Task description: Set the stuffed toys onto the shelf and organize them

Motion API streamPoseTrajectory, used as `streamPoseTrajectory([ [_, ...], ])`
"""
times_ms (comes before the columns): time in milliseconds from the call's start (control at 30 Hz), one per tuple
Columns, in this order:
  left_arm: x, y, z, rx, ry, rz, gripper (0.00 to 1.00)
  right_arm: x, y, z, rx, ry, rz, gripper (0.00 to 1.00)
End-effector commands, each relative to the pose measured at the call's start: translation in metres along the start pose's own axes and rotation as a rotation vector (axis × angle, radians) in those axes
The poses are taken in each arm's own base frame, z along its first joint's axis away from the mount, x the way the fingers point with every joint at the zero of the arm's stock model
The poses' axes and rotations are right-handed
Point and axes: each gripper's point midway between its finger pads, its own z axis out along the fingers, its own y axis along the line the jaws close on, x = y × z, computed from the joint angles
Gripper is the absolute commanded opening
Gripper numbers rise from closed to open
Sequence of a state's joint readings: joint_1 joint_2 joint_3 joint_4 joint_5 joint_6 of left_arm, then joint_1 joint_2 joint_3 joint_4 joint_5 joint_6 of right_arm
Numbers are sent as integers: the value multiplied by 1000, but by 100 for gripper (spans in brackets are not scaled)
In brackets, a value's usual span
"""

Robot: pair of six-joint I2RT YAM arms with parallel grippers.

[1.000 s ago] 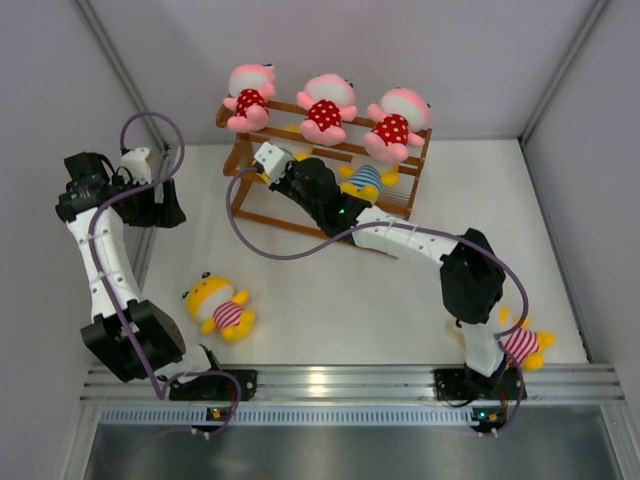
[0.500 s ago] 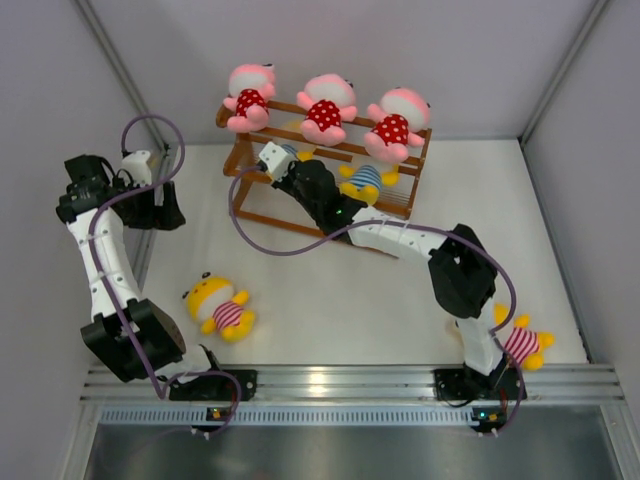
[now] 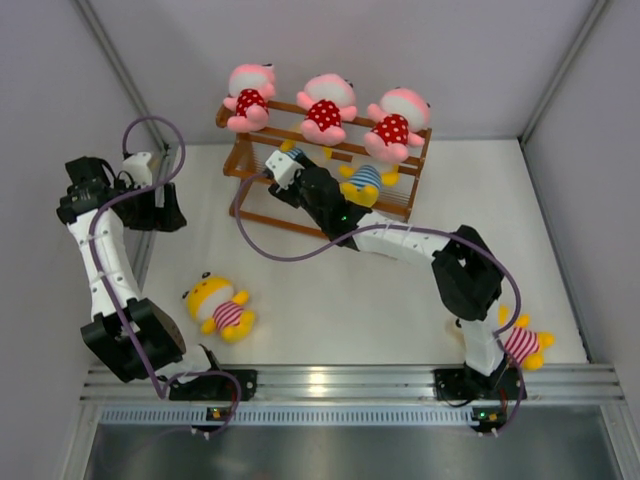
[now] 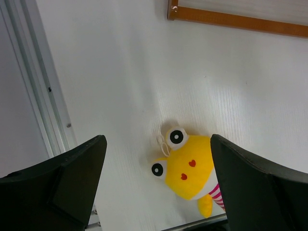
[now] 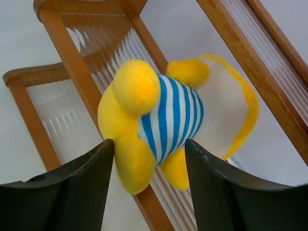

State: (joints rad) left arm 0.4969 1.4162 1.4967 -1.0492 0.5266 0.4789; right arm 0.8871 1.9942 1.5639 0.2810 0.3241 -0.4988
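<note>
Three pink stuffed toys point(image 3: 326, 107) in red dotted outfits sit along the top tier of the wooden shelf point(image 3: 240, 157). A yellow blue-striped toy point(image 3: 365, 182) lies on the middle tier. Left of it, my right gripper point(image 3: 287, 158) reaches into the shelf. It stands open point(image 5: 149, 144) astride another blue-striped toy point(image 5: 168, 115), which rests on the shelf's rails point(image 5: 67, 62). A yellow red-striped toy point(image 3: 222, 305) lies on the table. My left gripper point(image 3: 160, 210) hangs open point(image 4: 158, 139) high above that toy point(image 4: 190, 168).
Another red-striped yellow toy point(image 3: 525, 345) lies at the near right beside the right arm's base. White walls close in on the left, back and right. The shelf's bottom rail point(image 4: 236, 20) shows at the top of the left wrist view.
My right gripper has opened and let go of the blue-striped toy on the shelf, having shifted slightly right along the rack. The left arm has stayed put.
</note>
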Motion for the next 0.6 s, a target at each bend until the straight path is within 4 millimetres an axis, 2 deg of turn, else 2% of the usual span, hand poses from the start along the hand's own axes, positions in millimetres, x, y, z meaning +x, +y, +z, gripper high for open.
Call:
streamPoseTrajectory([
  [0, 11, -2, 7, 31, 15, 4, 95, -52, -32, -23, 44, -119, 63, 62],
  [67, 21, -1, 12, 40, 43, 21, 92, -55, -33, -26, 41, -123, 63, 66],
  [167, 51, -1, 24, 59, 118, 66, 90, -62, -34, -32, 32, -131, 60, 71],
  [267, 98, -6, 40, 81, 257, 129, 91, -70, -34, -39, 15, -147, 57, 73],
  [300, 107, -8, 43, 86, 286, 151, 91, -70, -33, -39, 9, -146, 57, 73],
  [333, 114, -16, 47, 113, 313, 206, 91, -72, -34, -41, 3, -151, 54, 74],
  [367, 130, -21, 49, 124, 356, 226, 93, -71, -32, -42, -3, -146, 53, 74],
  [467, 156, -44, 53, 217, 426, 330, 95, -87, -31, -55, -29, -178, 49, 74],
  [567, 177, -56, 57, 279, 490, 403, 96, -94, -28, -67, -45, -191, 50, 75],
])
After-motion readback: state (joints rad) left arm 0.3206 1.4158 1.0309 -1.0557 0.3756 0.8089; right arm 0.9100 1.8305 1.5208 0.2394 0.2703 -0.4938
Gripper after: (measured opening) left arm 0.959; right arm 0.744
